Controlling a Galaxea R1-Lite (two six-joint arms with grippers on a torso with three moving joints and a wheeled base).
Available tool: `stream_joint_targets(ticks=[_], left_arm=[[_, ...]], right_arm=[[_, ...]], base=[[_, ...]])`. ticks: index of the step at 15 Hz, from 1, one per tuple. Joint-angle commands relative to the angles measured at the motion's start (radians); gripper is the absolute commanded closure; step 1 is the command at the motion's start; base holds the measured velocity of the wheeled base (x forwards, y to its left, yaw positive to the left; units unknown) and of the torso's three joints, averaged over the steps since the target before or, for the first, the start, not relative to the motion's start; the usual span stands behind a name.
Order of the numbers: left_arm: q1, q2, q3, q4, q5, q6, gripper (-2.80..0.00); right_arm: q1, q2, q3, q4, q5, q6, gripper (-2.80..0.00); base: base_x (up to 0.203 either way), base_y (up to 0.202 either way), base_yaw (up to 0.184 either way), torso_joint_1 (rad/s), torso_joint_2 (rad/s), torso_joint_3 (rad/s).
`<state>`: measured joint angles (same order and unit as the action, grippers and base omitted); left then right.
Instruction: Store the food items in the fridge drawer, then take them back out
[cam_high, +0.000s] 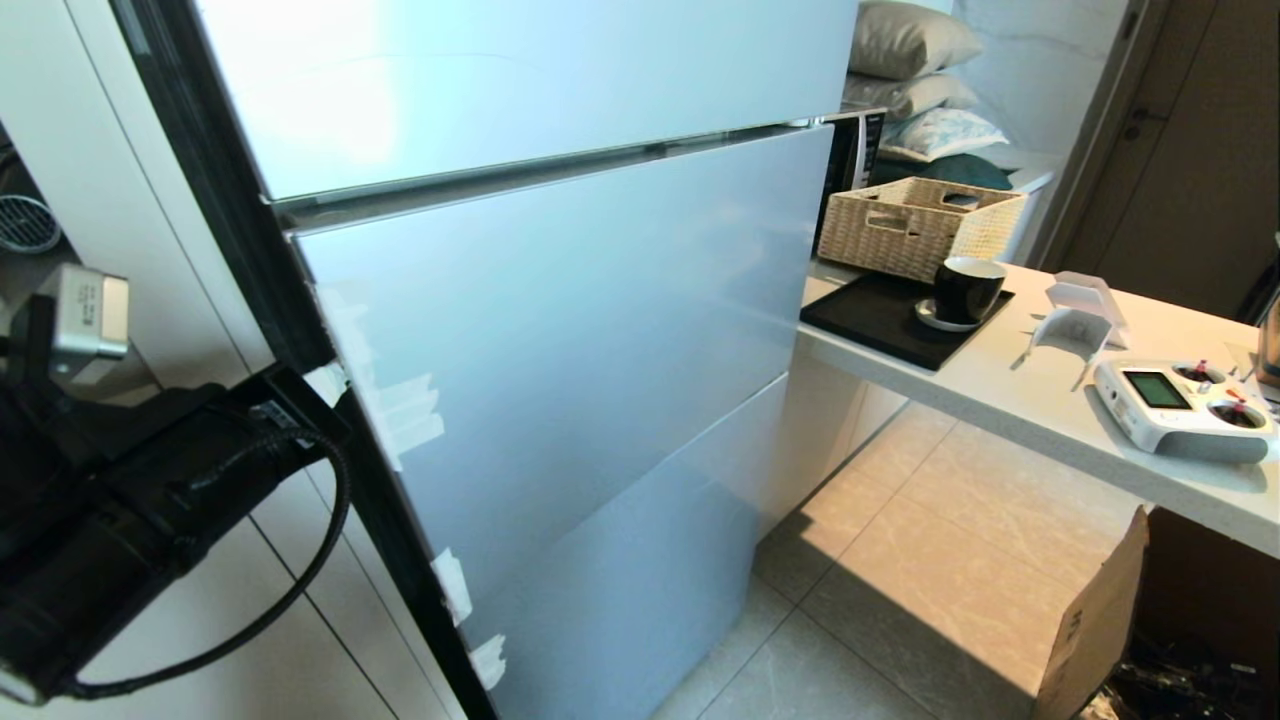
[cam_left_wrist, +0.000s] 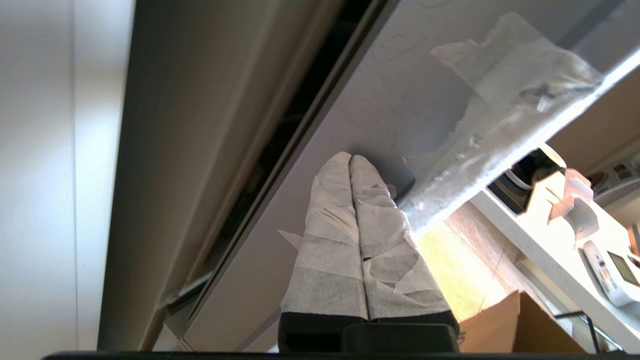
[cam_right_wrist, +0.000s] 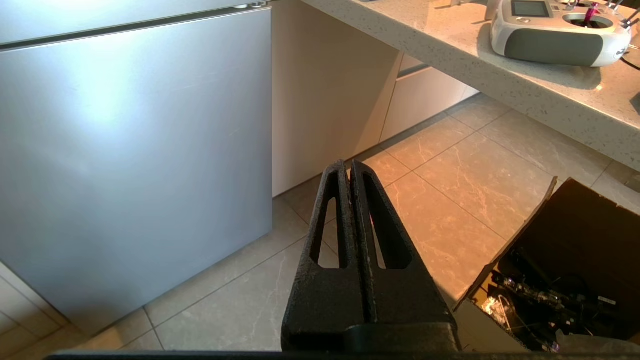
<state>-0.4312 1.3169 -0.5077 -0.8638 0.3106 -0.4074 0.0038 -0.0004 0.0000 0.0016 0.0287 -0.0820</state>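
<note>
At the far left the left arm (cam_high: 120, 500) reaches toward the fridge's left edge. Its gripper (cam_left_wrist: 351, 159) shows best in the wrist view: the tape-wrapped fingers (cam_left_wrist: 330, 240) are pressed together, holding nothing, their tips against or just beside the door panel (cam_left_wrist: 390, 100) close to the dark gap at its edge. I cannot tell whether they touch it. Patches of white tape (cam_high: 405, 410) run down that edge.

The fridge (cam_high: 560, 330) fills the middle, its doors flat and closed apart from that gap. The drawer is behind them and out of sight; no tomato shows anywhere, so I cannot say where it lies.

Going by the task, the door must come open first. It looks stiff, smooth and slippery, with no handle showing, so the edge by the gap seems the place to hook it. The tomato, once found, should be light, round and easily bruised, best cupped round its middle.

To the right, the counter (cam_high: 1050, 420) carries a basket (cam_high: 915, 225), a black tray (cam_high: 880, 315) with a dark cup (cam_high: 965, 288), and a remote (cam_high: 1185, 405). A cardboard box (cam_high: 1095, 620) stands on the floor below.

The right gripper (cam_right_wrist: 350, 167) hangs over the floor tiles, fingers pressed together and empty.
</note>
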Motion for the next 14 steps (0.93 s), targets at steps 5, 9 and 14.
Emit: stream_joint_targets(ticks=[5,9,14], left_arm=[[-0.111,-0.057,0.047,-0.013,-0.08,-0.008,0.0],[-0.209,-0.083,0.099,-0.015,-0.155,-0.019,0.0],[-0.333,-0.219,0.175,-0.011,-0.327,-0.103,0.0]], right_arm=[[0.001,0.002,0.0,0.0,0.0,-0.001,0.0],[0.001,0.0,0.0,0.0,0.0,-0.001,0.0],[0.001,0.0,0.0,0.0,0.0,-0.001,0.0]], base=[[0.0,0.0,0.0,0.0,0.0,0.0],[0.0,0.0,0.0,0.0,0.0,0.0],[0.0,0.0,0.0,0.0,0.0,0.0]])
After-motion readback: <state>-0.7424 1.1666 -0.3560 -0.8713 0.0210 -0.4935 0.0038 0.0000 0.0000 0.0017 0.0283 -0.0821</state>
